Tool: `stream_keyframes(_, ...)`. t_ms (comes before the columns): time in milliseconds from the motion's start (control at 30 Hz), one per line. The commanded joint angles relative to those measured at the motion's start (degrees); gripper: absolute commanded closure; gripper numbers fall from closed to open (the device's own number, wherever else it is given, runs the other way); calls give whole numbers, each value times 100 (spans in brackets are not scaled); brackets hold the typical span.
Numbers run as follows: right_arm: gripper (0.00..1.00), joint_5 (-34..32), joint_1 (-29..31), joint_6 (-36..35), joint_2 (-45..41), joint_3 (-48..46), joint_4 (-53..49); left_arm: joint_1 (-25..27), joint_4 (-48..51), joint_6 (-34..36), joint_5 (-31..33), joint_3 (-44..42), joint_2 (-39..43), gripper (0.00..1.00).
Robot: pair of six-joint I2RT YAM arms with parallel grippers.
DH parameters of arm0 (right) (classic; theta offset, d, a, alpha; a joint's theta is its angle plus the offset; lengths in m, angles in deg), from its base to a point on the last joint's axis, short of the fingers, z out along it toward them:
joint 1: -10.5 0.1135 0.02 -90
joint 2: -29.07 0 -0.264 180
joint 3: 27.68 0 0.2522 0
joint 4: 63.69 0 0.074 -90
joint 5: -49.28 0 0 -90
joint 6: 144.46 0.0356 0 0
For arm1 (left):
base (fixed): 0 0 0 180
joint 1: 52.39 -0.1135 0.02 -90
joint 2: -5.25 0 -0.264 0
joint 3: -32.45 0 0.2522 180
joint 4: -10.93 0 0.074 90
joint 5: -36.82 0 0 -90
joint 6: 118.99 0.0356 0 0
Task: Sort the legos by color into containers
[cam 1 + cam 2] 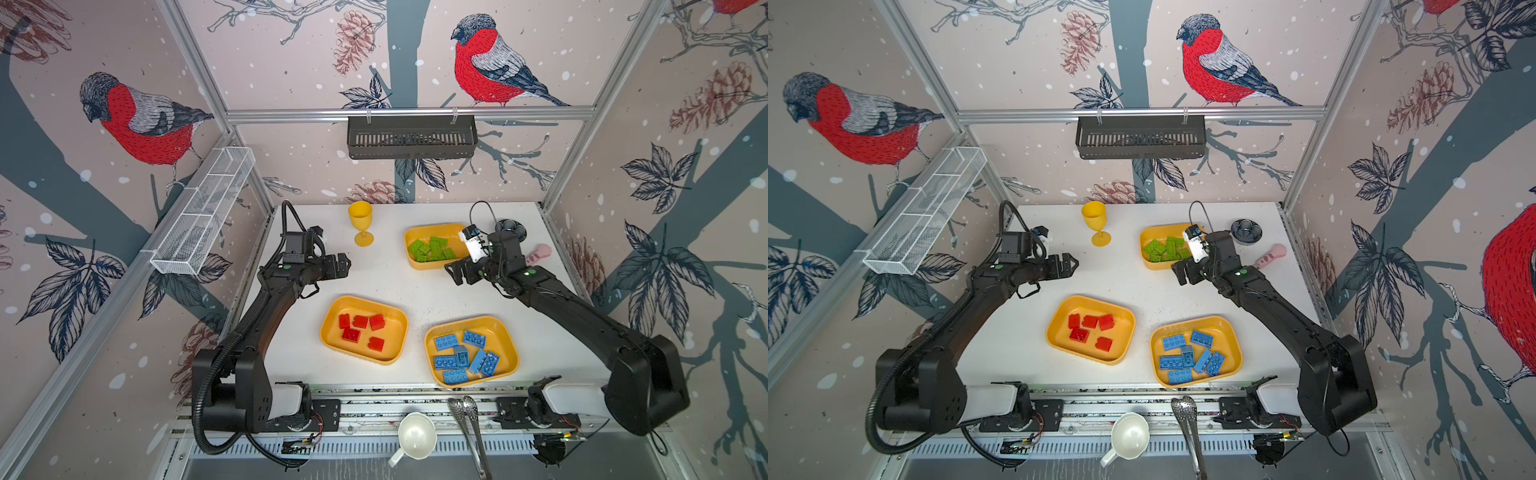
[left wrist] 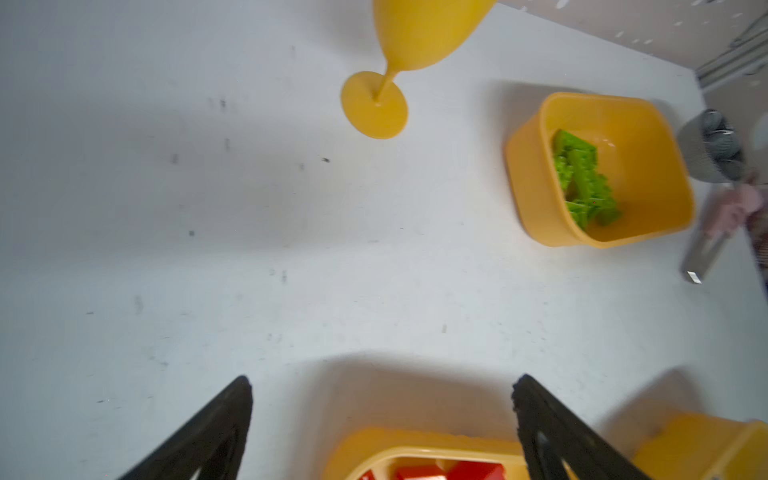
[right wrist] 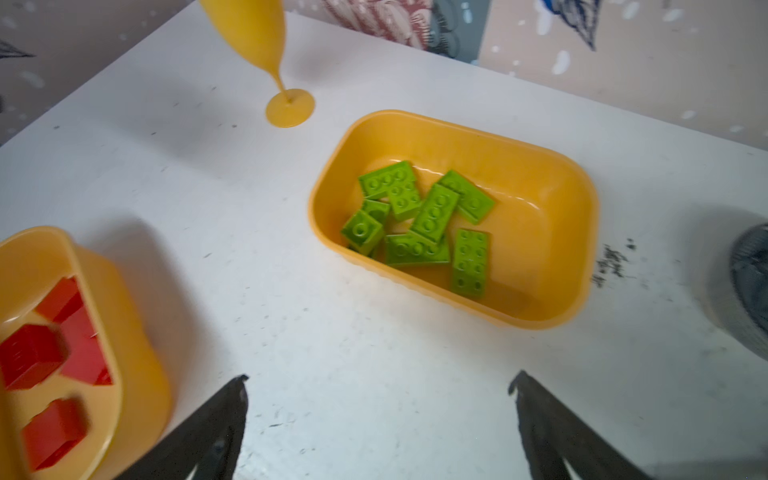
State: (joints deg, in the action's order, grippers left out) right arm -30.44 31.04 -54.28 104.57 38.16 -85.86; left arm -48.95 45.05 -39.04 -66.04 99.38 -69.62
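I find all bricks in view sorted. The green bricks (image 3: 424, 224) lie flat, studs up, some overlapping, long axes scattered, in the 1 o'clock tray (image 3: 540, 174) on the table (image 1: 395, 274). The red bricks (image 1: 360, 328) sit in the 7 o'clock tray (image 1: 392, 347). The blue bricks (image 1: 465, 357), axes mixed, sit in the 5 o'clock tray (image 1: 505, 334). The left gripper (image 1: 343, 266) and right gripper (image 1: 452, 274) both gape, empty.

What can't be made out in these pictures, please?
The green tray: both top views, its right end is covered by the right arm.
The pink object: half behind that arm in a top view, blurred in the left wrist view; its kind is unclear.
The blue tray: left wrist view, cut off by the edge, contents unseen.
The dark dish: right wrist view, blurred and cut off.
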Motion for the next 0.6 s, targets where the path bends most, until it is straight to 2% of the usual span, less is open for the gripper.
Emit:
stream_keyframes(0,1,-389,-555,81,-62,-264,986,-135,-1263,430,1347,-510,204,3)
stream_keyframes(200,1,-904,-1456,300,-21,-1471,2962,-504,-3543,513,1607,-1740,32,3)
stream_keyframes(433,1,-1210,-1953,454,387,-2527,5362,-507,-6060,828,1928,-2795,-554,3)
stream_keyframes(500,0,-1257,-2078,519,512,-2431,5438,-518,-6940,982,1954,-3093,-737,3)
stream_keyframes(567,1,-1331,-2121,380,578,-2504,5834,-556,-6919,1007,1845,-3014,-837,3)
